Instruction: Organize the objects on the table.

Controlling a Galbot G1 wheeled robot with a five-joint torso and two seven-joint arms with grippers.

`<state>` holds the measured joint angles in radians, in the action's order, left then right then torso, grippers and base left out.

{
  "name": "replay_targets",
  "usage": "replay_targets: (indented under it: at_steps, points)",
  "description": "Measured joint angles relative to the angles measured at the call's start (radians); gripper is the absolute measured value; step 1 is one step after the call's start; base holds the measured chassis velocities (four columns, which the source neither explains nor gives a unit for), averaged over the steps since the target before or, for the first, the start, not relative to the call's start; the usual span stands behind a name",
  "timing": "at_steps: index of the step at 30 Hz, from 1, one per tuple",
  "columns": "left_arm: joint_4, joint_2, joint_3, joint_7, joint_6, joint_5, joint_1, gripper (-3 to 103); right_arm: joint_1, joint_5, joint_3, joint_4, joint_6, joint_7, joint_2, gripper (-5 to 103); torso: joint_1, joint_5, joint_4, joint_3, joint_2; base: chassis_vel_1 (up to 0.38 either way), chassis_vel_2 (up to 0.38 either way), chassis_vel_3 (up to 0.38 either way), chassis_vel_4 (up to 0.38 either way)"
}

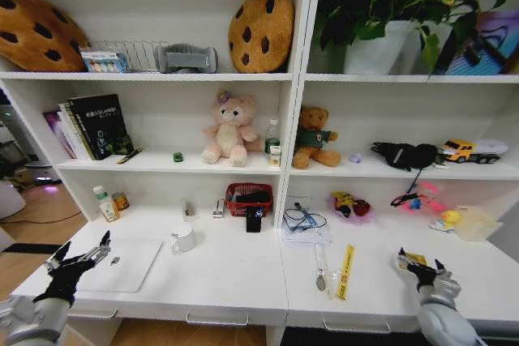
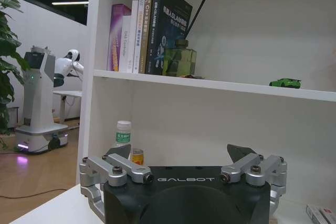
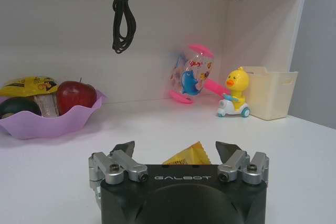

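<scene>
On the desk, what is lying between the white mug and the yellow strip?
In the head view, between the white mug and the yellow strip the table is mostly bare; a silver spoon-like item lies just beside the strip.

I see the white desk (image 1: pixel 235 277) holding a silver laptop (image 1: pixel 126 263), white mug (image 1: pixel 184 238), yellow strip (image 1: pixel 345 271) and red basket (image 1: pixel 249 198).

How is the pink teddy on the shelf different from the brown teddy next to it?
The pink teddy is pale pink with a little bow by its ear; the brown teddy is golden brown and wears a dark green top. The pink one looks bigger. They sit in separate shelf compartments, pink left of the divider, brown right. Both sit upright, facing out.
</scene>
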<state>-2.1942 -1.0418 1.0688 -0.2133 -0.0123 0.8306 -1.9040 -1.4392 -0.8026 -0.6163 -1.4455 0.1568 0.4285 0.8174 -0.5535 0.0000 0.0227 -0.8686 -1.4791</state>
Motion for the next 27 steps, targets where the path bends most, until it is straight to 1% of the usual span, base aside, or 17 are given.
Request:
replay_targets:
  at_steps: [1,2,4,5,8,9,11,12,15,16,18,20,21,22,23,24,27]
  points:
    - [0.000,0.000,0.000,0.000,0.000,0.000,0.000,100,0.008,-0.002,0.008,0.003,-0.001,0.004,-0.001,84,0.000,-0.0001,-0.0001,0.000,0.000,0.000,0.000,0.000,0.000]
    - [0.000,0.000,0.000,0.000,0.000,0.000,0.000,100,0.008,-0.002,0.008,0.003,-0.001,0.004,-0.001,84,0.000,-0.0001,-0.0001,0.000,0.000,0.000,0.000,0.000,0.000]
    - [0.000,0.000,0.000,0.000,0.000,0.000,0.000,100,0.019,-0.002,0.022,0.012,-0.002,0.010,-0.001,73,0.000,0.0000,0.0000,0.000,0.000,0.000,0.000,0.000,0.000]
    - [0.000,0.000,0.000,0.000,0.000,0.000,0.000,100,0.019,-0.002,0.022,0.012,-0.002,0.010,-0.001,73,0.000,0.0000,0.0000,0.000,0.000,0.000,0.000,0.000,0.000]
    - [0.000,0.000,0.000,0.000,0.000,0.000,0.000,100,0.020,0.003,0.028,0.020,0.006,0.011,0.000,57,0.000,-0.0001,0.0001,0.000,0.000,0.000,0.000,0.000,0.000]
    - [0.000,0.000,0.000,0.000,0.000,0.000,0.000,100,0.020,0.003,0.028,0.020,0.006,0.011,0.000,57,0.000,-0.0001,0.0001,0.000,0.000,0.000,0.000,0.000,0.000]
    - [0.000,0.000,0.000,0.000,0.000,0.000,0.000,100,0.020,0.007,0.030,0.028,0.012,0.013,0.001,46,0.000,0.0000,0.0001,0.000,0.000,0.000,0.000,0.000,0.000]
    - [0.000,0.000,0.000,0.000,0.000,0.000,0.000,100,0.020,0.007,0.030,0.028,0.012,0.013,0.001,46,0.000,0.0000,0.0001,0.000,0.000,0.000,0.000,0.000,0.000]
    - [0.000,0.000,0.000,0.000,0.000,0.000,0.000,100,0.019,0.018,0.031,0.031,0.019,0.013,0.003,30,0.000,0.0000,0.0000,0.000,0.000,0.000,0.000,0.000,0.000]
    - [0.000,0.000,0.000,0.000,0.000,0.000,0.000,100,0.019,0.018,0.031,0.031,0.019,0.013,0.003,30,0.000,0.0000,0.0000,0.000,0.000,0.000,0.000,0.000,0.000]
    - [0.000,0.000,0.000,0.000,0.000,0.000,0.000,100,0.018,0.027,0.033,0.031,0.020,0.015,0.004,19,0.000,0.0000,0.0000,0.000,0.000,0.000,0.000,0.000,0.000]
    - [0.000,0.000,0.000,0.000,0.000,0.000,0.000,100,0.018,0.029,0.033,0.032,0.021,0.015,0.005,19,0.000,0.0000,0.0001,0.000,0.000,0.000,0.000,0.000,0.000]
    - [0.000,0.000,0.000,0.000,0.000,0.000,0.000,100,0.019,0.036,0.034,0.032,0.022,0.016,0.006,8,0.000,0.0000,0.0001,0.000,0.000,0.000,0.000,0.000,0.000]
    - [0.000,0.000,0.000,0.000,0.000,0.000,0.000,100,0.019,0.036,0.034,0.032,0.022,0.016,0.006,8,0.000,0.0000,0.0001,0.000,0.000,0.000,0.000,0.000,0.000]
    - [0.000,0.000,0.000,0.000,0.000,0.000,0.000,100,0.020,0.039,0.035,0.032,0.023,0.016,0.006,3,0.000,0.0000,0.0001,0.000,0.000,0.000,0.000,0.000,0.000]
    - [0.000,0.000,0.000,0.000,0.000,0.000,0.000,100,0.019,0.043,0.035,0.027,0.024,0.016,0.007,2,0.000,0.0000,0.0001,0.000,0.000,0.000,0.000,0.000,0.000]
    - [0.000,0.000,0.000,0.000,0.000,0.000,0.000,100,0.015,0.052,0.031,0.007,0.027,0.016,0.007,0,0.000,0.0001,0.0001,0.000,0.000,0.000,0.000,0.000,0.000]
